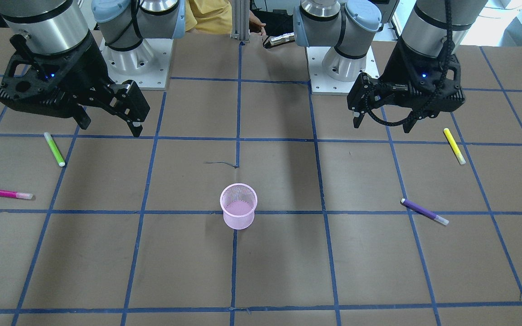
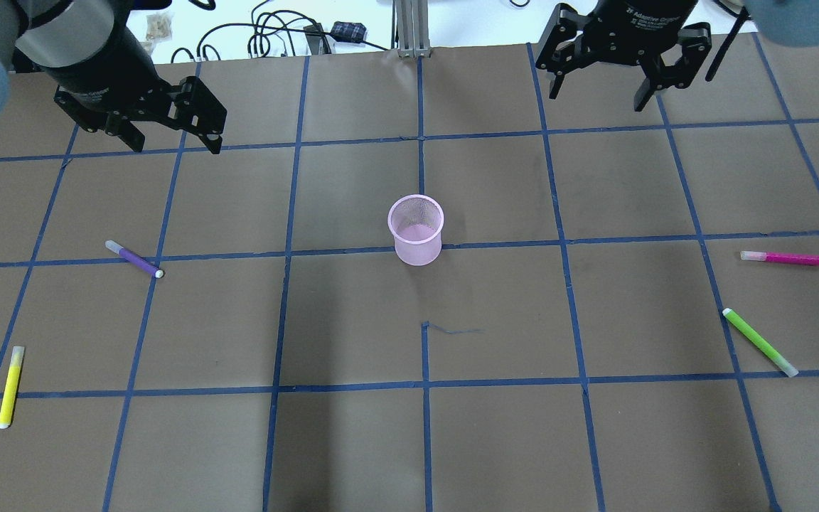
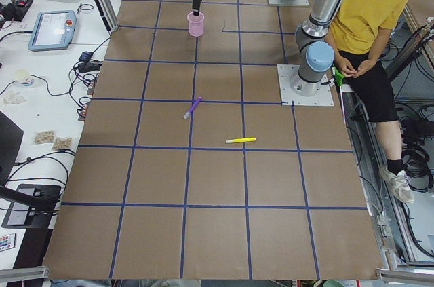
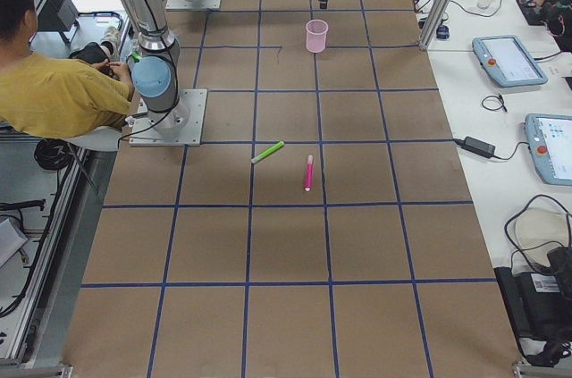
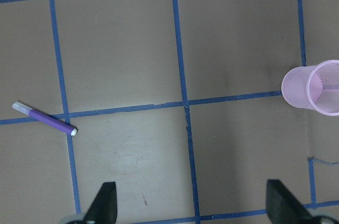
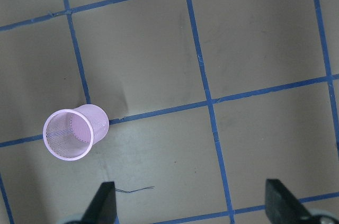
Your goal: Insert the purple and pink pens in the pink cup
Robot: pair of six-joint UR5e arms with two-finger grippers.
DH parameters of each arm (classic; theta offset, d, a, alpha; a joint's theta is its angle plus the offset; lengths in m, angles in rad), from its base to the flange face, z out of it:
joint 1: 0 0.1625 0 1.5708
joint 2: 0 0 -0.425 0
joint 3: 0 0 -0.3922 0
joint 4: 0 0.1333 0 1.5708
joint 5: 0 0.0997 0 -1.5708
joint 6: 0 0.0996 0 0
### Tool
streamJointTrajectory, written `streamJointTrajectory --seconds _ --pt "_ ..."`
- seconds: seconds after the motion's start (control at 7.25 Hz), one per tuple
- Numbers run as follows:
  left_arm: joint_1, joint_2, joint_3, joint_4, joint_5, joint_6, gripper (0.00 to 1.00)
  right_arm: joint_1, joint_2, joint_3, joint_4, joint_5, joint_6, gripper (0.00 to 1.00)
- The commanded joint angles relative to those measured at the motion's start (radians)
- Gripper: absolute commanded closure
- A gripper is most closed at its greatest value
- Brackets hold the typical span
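The pink mesh cup [image 2: 416, 229] stands upright and empty at the table's middle; it also shows in the front view [image 1: 239, 206], the left wrist view [image 5: 312, 87] and the right wrist view [image 6: 75, 131]. The purple pen [image 2: 134, 259] lies flat on the robot's left side, also in the front view [image 1: 424, 212] and the left wrist view [image 5: 45, 118]. The pink pen [image 2: 783, 258] lies flat on the right side, also in the front view [image 1: 6, 194]. My left gripper [image 2: 175, 146] is open and empty, high above the table. My right gripper [image 2: 598, 99] is open and empty, also held high.
A yellow pen [image 2: 10, 386] lies near the robot's left side. A green pen [image 2: 759, 342] lies close to the pink pen, nearer the robot. A person in a yellow shirt [image 3: 369, 15] sits behind the arm bases. Blue tape lines grid the brown table.
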Motion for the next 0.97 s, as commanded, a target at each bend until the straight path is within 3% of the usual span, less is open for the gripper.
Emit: streamJointTrajectory --seconds 0.0,0.14,0.41,0.69,0.83 --pt "0.000 0.000 -0.002 0.000 0.002 0.000 0.00 -0.001 -0.001 0.002 0.000 -0.002 0.000 0.00" --pt "0.000 0.000 -0.002 -0.002 0.002 0.002 0.00 -0.001 -0.004 0.002 0.001 0.000 0.001 0.00" --pt "0.002 0.007 -0.011 -0.003 0.011 0.197 0.00 -0.001 -0.007 0.001 0.003 0.016 0.013 0.00" --pt "0.040 0.011 -0.058 0.014 0.132 0.424 0.00 -0.005 -0.004 -0.001 0.017 0.009 -0.003 0.00" --pt "0.061 0.013 -0.063 0.014 0.131 0.446 0.00 -0.008 -0.010 -0.010 0.067 -0.056 -0.085 0.00"
